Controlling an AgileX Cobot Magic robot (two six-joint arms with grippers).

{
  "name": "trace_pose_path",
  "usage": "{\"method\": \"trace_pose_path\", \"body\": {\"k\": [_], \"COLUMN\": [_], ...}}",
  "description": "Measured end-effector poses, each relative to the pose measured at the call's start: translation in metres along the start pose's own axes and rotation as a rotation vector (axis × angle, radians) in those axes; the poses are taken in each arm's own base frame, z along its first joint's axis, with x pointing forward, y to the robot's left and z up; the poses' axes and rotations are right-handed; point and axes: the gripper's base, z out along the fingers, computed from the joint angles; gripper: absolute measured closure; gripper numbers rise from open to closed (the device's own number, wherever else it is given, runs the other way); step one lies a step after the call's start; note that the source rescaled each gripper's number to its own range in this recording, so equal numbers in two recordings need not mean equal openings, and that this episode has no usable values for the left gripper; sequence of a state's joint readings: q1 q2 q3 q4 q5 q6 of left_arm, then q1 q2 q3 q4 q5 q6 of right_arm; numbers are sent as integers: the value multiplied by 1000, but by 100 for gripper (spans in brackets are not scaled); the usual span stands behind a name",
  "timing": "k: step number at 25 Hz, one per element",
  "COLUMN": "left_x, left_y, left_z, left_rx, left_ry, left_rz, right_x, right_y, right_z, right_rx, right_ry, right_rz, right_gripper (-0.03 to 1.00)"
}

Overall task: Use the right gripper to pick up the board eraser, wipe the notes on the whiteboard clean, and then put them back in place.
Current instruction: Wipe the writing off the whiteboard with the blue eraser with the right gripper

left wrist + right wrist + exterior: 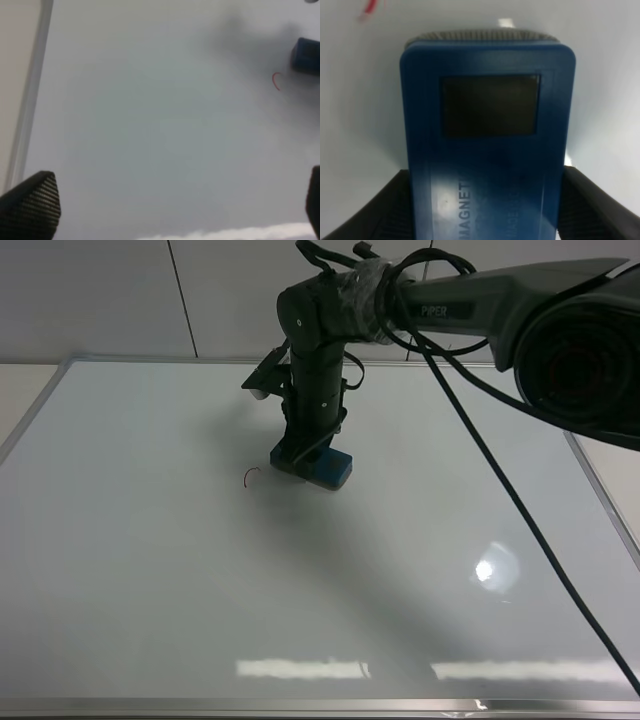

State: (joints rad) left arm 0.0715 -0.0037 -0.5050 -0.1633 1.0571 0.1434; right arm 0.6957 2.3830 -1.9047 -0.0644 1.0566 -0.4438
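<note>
The right gripper (305, 462) points down at the whiteboard (150, 570) and is shut on the blue board eraser (331, 469), which rests flat on the board. In the right wrist view the eraser (487, 140) fills the frame with a black finger (380, 210) on each side. A small red curved mark, the notes (250, 475), lies just left of the eraser; it shows in the left wrist view (275, 81) beside the eraser (306, 56) and as a red blur in the right wrist view (370, 10). The left gripper (175, 210) hovers over bare board, fingers far apart.
The board's silver frame (30, 415) runs along the left side and also the near and right sides. A white panelled wall (120, 290) stands behind. The right arm's black cable (510, 500) hangs across the right half of the board.
</note>
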Motion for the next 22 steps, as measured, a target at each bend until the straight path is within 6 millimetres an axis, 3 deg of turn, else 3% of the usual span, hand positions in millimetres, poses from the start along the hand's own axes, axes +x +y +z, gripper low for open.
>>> {"method": "trace_pose_path", "body": {"k": [9, 22], "left_x": [0, 0], "left_y": [0, 0], "left_z": [0, 0], "left_rx": [0, 0], "left_ry": [0, 0], "left_rz": [0, 0], "right_x": [-2, -21], "right_y": [4, 28], "right_z": [0, -5], "right_rx": [16, 70], "right_ry": [6, -10], "right_rz": [-22, -140], "right_gripper": [95, 95]}}
